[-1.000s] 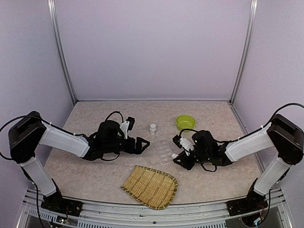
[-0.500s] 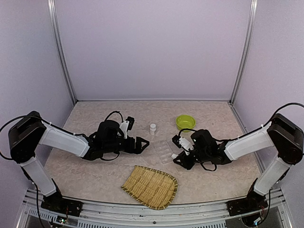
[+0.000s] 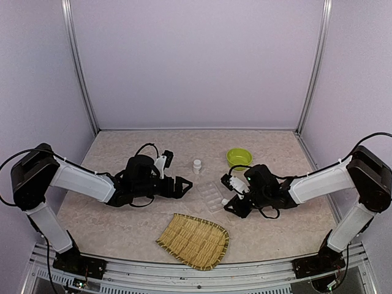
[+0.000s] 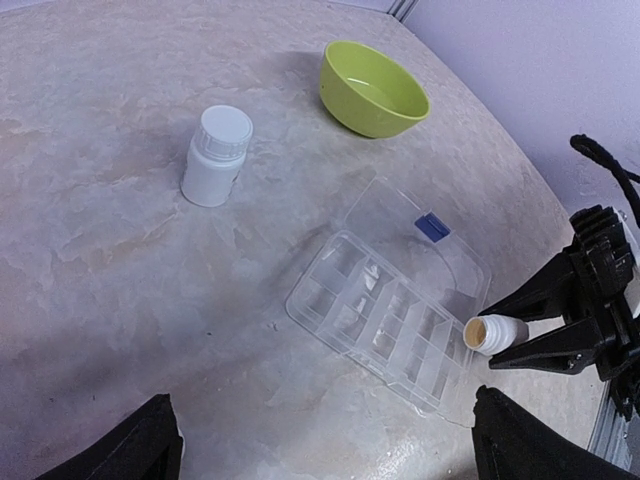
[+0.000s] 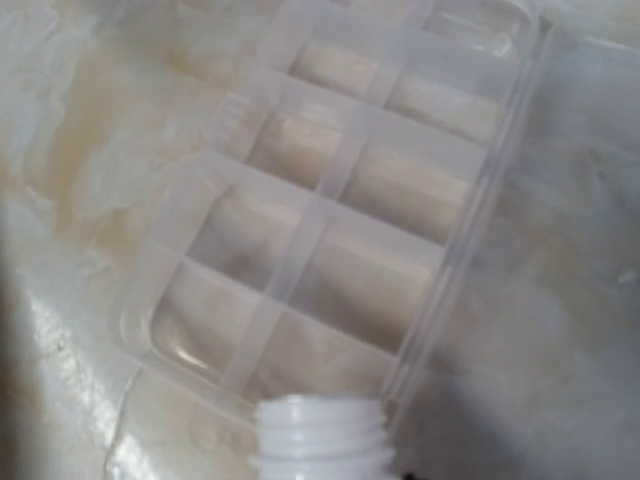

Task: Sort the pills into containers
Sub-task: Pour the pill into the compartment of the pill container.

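left wrist: organiser box [image 4: 385,315] lies just beside bottle [image 4: 502,330] in right gripper [image 4: 497,338].

Lilac walls [image 3: 196,61], marbled beige tabletop [image 3: 113,225]

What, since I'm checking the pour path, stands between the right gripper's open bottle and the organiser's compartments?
Nothing visible does. The organiser has its lid folded open to one side, and the bottle tips its uncapped mouth at the compartments' edge.

No lettering, number or brand can be read anywhere; the capped white bottle [image 4: 213,160] looks plain; the organiser box [image 4: 372,318] carries only a blank blue tab [image 4: 432,226].
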